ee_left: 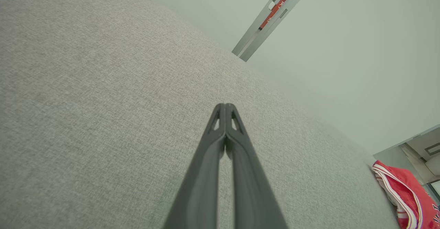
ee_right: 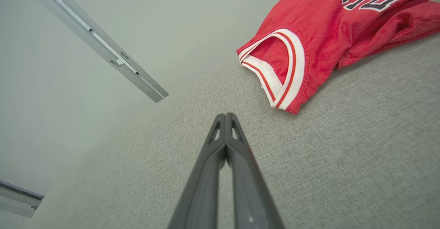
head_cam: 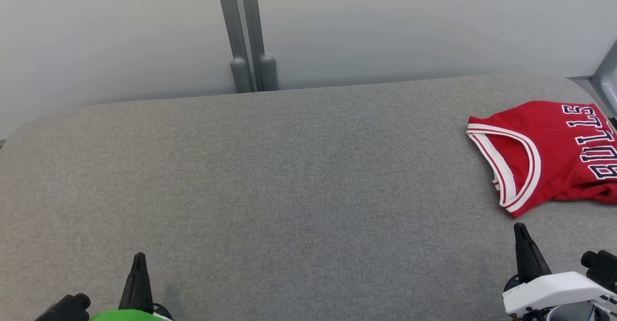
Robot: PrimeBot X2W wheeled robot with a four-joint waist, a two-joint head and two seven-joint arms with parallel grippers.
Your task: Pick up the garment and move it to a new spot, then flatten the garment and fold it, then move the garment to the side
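At the bottom left of the head view, the left gripper [head_cam: 140, 257] points up the frame with its two dark fingers pressed together and nothing between them. The left wrist view shows the same: the left gripper [ee_left: 225, 106] has its tips meeting over bare cloth. At the lower right of the head view, the right gripper [head_cam: 520, 228] is likewise closed and empty. In its own wrist view the right gripper [ee_right: 226, 115] has its tips touching, a little short of the garment.

Between and beyond the two grippers lies a wide grey fabric-covered surface [head_cam: 289, 191], bare across the lower, middle and left parts of the frame.

The garment [head_cam: 554, 147] lies at the right edge of the head view, partly cut off by the frame and just up from the right gripper. It is a red sleeveless jersey with white, red-striped trim around an opening that faces left. Dark white-edged letters reading BULLS run along its right side. In the right wrist view the garment [ee_right: 319, 26] lies bunched in soft layers at the upper right. In the left wrist view the garment [ee_left: 402, 191] sits at the lower right corner.

The surface's far edge curves across the upper frame, rounded at both corners. Behind it, two grey posts [head_cam: 247, 32] stand against a pale wall [head_cam: 409, 22].
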